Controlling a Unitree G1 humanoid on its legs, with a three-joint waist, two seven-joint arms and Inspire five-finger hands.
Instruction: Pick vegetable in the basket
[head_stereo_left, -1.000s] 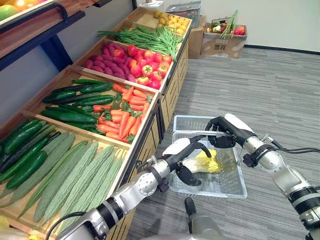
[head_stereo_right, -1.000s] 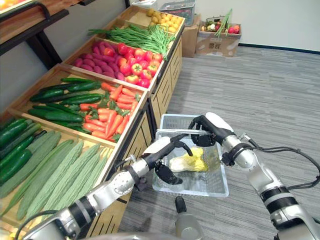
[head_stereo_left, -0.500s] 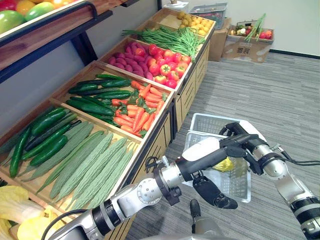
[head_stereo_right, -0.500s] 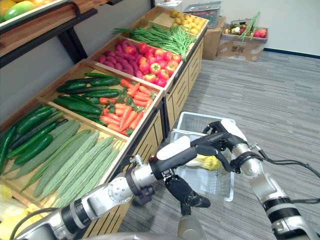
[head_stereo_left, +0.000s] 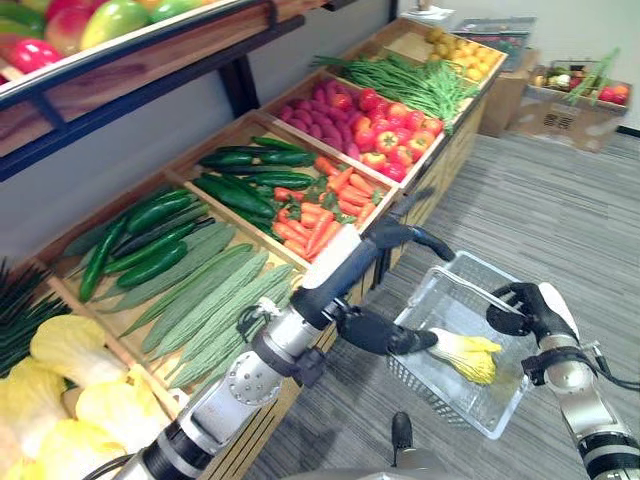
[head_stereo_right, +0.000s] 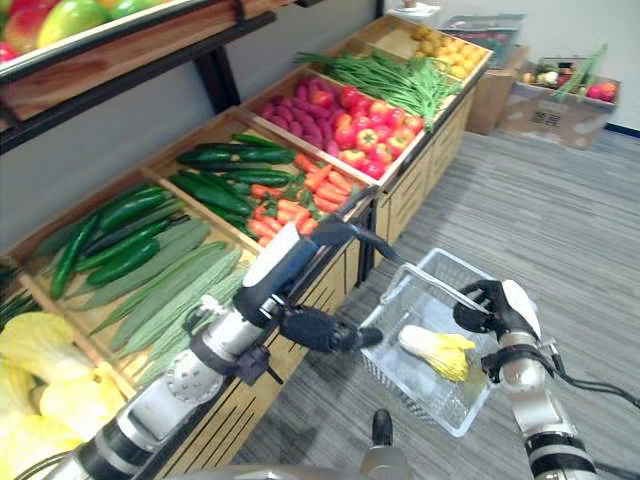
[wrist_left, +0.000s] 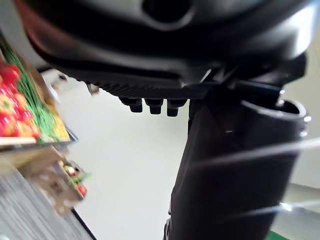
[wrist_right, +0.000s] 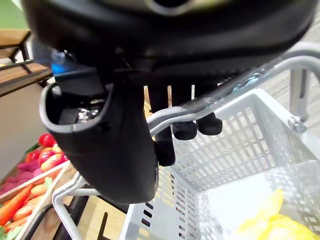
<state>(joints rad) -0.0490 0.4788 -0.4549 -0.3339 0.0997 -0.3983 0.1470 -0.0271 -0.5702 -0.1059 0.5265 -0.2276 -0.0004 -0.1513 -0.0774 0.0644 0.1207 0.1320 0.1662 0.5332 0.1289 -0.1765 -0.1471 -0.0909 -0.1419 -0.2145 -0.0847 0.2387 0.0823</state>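
Note:
A white wire basket (head_stereo_left: 462, 405) hangs over the floor beside the shelf, and my right hand (head_stereo_left: 528, 306) is shut on its handle (wrist_right: 227, 94). A pale yellow leafy cabbage (head_stereo_left: 466, 352) lies on the basket's bottom, also visible as the yellow leaves (wrist_right: 270, 220) in the right wrist view. My left hand (head_stereo_left: 372, 330) is raised between the shelf front and the basket, open and holding nothing, with its fingers (head_stereo_left: 412, 238) reaching out toward the basket rim.
The sloping wooden shelf on the left holds yellow cabbages (head_stereo_left: 70, 345), ridged gourds (head_stereo_left: 205, 300), cucumbers (head_stereo_left: 150, 240), red peppers (head_stereo_left: 385, 125) and green beans (head_stereo_left: 410, 82). A cardboard box (head_stereo_left: 575, 95) of produce stands at the far wall. Grey floor lies to the right.
The whole view has shifted, so the camera moved. My left hand has lifted out of the basket toward the shelf front, empty. The right hand keeps its hold on the basket handle.

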